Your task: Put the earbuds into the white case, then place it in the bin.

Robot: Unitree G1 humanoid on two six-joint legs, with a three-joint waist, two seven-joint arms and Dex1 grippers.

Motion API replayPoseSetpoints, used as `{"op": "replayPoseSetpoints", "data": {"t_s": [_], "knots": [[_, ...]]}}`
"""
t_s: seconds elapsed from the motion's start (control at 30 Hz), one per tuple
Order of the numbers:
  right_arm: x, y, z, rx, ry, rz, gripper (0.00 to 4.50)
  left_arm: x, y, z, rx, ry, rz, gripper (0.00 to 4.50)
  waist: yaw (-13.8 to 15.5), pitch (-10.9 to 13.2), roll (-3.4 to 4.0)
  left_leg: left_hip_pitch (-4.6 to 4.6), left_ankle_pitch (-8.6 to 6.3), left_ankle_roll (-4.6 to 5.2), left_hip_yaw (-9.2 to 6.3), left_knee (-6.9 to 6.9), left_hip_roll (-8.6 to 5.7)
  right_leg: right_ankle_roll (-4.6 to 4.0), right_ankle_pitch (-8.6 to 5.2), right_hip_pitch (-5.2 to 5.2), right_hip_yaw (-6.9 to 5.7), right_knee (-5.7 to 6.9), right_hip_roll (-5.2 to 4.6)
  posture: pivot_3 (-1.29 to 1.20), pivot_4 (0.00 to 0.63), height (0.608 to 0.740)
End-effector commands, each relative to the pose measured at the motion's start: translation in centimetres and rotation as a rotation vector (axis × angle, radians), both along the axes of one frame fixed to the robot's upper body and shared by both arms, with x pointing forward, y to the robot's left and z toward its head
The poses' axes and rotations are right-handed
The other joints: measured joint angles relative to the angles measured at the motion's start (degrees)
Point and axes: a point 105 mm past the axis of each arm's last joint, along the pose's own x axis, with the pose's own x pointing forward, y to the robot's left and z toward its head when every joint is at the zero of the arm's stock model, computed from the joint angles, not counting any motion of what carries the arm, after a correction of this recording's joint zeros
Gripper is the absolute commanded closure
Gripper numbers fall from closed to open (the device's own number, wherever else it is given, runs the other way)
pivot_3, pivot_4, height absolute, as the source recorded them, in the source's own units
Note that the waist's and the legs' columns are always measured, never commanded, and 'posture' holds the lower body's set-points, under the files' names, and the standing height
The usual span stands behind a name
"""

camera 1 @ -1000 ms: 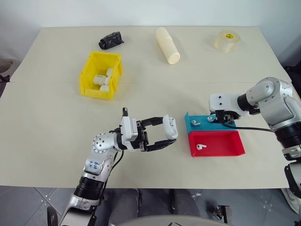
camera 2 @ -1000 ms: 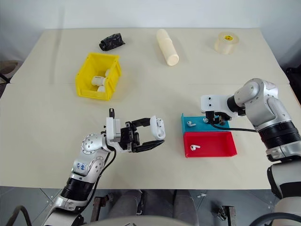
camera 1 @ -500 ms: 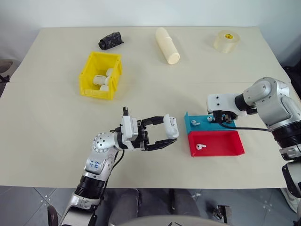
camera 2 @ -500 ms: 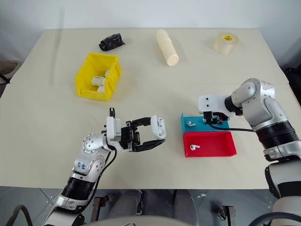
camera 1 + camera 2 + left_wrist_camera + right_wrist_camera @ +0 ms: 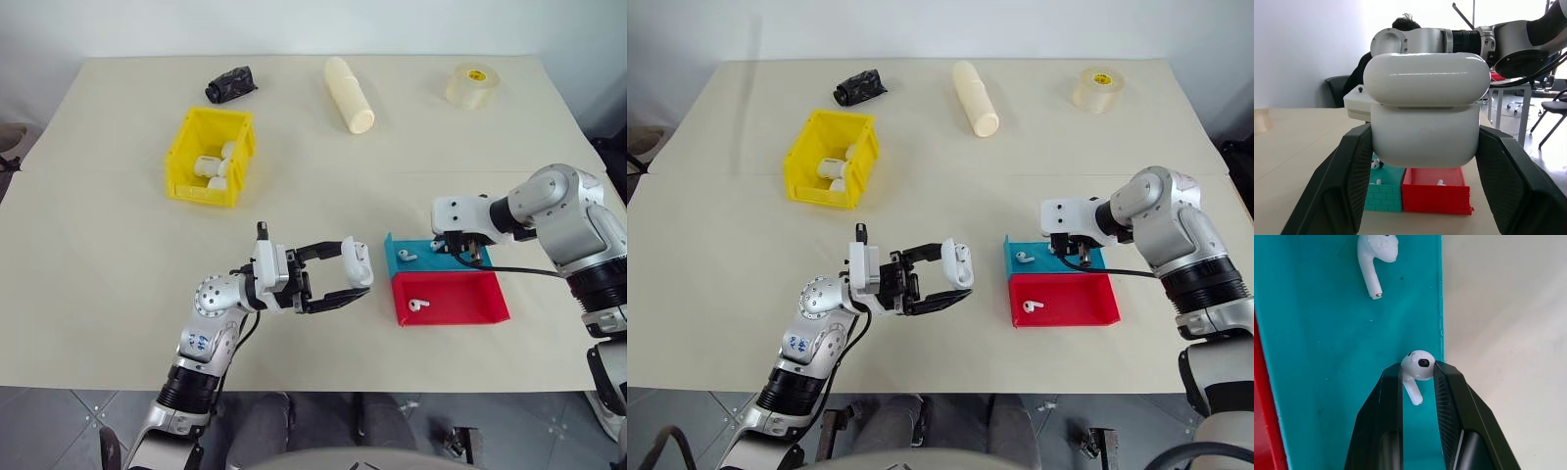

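My left gripper is shut on the white case and holds it above the table, left of the trays. In the left wrist view the case sits between the two black fingers, its lid on top. My right gripper points down into the blue tray. In the right wrist view it is shut on one earbud, gripping the bud's head. A second earbud lies loose in the blue tray. Another earbud lies in the red tray. The yellow bin stands at the far left.
The bin holds several small white items. Along the far edge lie a black crumpled object, a cream cylinder and a roll of clear tape. The blue and red trays sit side by side, touching.
The right gripper's fingers have narrowed over the blue tray. The left gripper and the case have stayed where they were.
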Motion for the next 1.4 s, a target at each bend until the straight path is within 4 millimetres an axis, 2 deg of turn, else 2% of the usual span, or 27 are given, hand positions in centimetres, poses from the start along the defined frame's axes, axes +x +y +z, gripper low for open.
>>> {"op": "replayPoseSetpoints", "data": {"t_s": [0.03, 0.13, 0.2, 0.27, 0.33, 0.4, 0.47, 0.57, 0.67, 0.9, 1.4], "knots": [[-0.7, 1.5, 3.1, 0.176, -0.077, 0.058, 3.99, 0.2, 0.3, 0.8, -0.015, -0.051, 0.011, 1.72, 0.03, 0.0, 0.01, -0.02, 0.0, 0.0, 0.0, 0.0, -0.01, 0.0, 0.0, -0.02, 0.0, 0.0, -0.01, 0.0, 0.15, 0.74], [-1.1, 2.4, 5.4, 0.382, -0.176, 0.087, 3.99, 0.8, 0.9, 1.0, -0.018, -0.049, 0.029, 1.72, 0.11, 0.0, 0.0, -0.03, 0.0, 0.0, -0.01, -0.03, -0.01, 0.0, 0.0, -0.03, -0.01, -0.02, -0.01, 0.0, 0.15, 0.74], [-2.4, 3.4, 6.6, 0.549, -0.206, 0.179, 3.99, 1.3, 1.1, 1.0, -0.021, -0.048, 0.036, 1.72, 0.15, 0.01, -0.01, -0.03, 0.0, 0.0, -0.01, -0.02, 0.0, 0.0, 0.0, -0.02, -0.02, -0.03, 0.0, 0.0, 0.15, 0.74], [-3.5, 4.0, 7.6, 0.715, -0.192, 0.195, 3.99, 1.6, 1.2, 1.0, -0.023, -0.047, 0.041, 1.72, 0.14, 0.01, -0.01, -0.03, 0.0, 0.0, -0.03, -0.01, 0.0, 0.01, 0.0, 0.0, -0.04, -0.02, 0.0, 0.0, 0.15, 0.74], [-5.4, 4.8, 8.4, 0.895, -0.149, 0.226, 3.99, 2.1, 1.3, 1.2, -0.036, -0.044, 0.05, 1.72, 0.22, 0.01, 0.0, -0.04, 0.0, 0.0, -0.06, -0.01, 0.0, 0.01, 0.01, 0.01, -0.04, -0.01, -0.02, 0.0, 0.15, 0.74], [-6.7, 5.5, 8.7, 0.995, -0.091, 0.225, 3.99, 2.3, 1.5, 1.4, -0.049, -0.042, 0.054, 1.72, 0.27, 0.01, 0.0, -0.07, 0.0, 0.0, -0.12, 0.02, -0.01, 0.01, 0.01, 0.01, -0.08, 0.0, -0.03, 0.0, 0.15, 0.74], [-8.1, 6.9, 9.6, 1.182, 0.002, 0.206, 3.99, 2.3, 1.5, 1.5, -0.062, -0.042, 0.045, 1.72, 0.28, 0.01, -0.01, -0.07, 0.0, 0.0, -0.13, 0.03, -0.02, 0.02, 0.01, 0.01, -0.07, 0.01, -0.06, 0.0, 0.15, 0.74], [-9.4, 8.1, 10.2, 1.321, 0.097, 0.182, 3.99, 2.2, 1.6, 1.7, -0.076, -0.04, 0.037, 1.72, 0.1, 0.0, 0.0, -0.06, 0.0, -0.01, -0.18, 0.03, 0.03, 0.01, 0.01, 0.01, -0.1, 0.02, -0.02, 0.0, 0.15, 0.74], [-10.7, 9.8, 10.0, 1.477, 0.157, 0.157, 3.99, 1.9, 1.3, 2.3, -0.109, -0.038, -0.005, 1.72, 0.22, 0.0, -0.01, -0.06, 0.02, -0.04, -0.24, 0.02, 0.05, 0.0, 0.01, 0.03, -0.15, 0.04, 0.0, 0.0, 0.15, 0.74], [-11.8, 11.2, 8.6, 1.544, 0.192, 0.102, 3.99, 1.6, 0.9, 3.0, -0.134, -0.024, -0.053, 1.72, 0.18, 0.0, 0.0, -0.07, 0.01, -0.02, -0.25, 0.04, -0.07, 0.0, 0.02, 0.04, -0.11, 0.07, -0.06, 0.0, 0.15, 0.74], [-11.4, 11.7, 5.8, 1.5, 0.158, 0.04, 3.99, 1.5, 0.2, 4.0, -0.133, -0.024, -0.093, 1.72, 0.05, 0.0, 0.0, -0.06, 0.02, -0.02, -0.23, 0.02, -0.06, -0.01, 0.01, 0.02, -0.09, 0.1, 0.03, 0.0, 0.15, 0.74]]}}
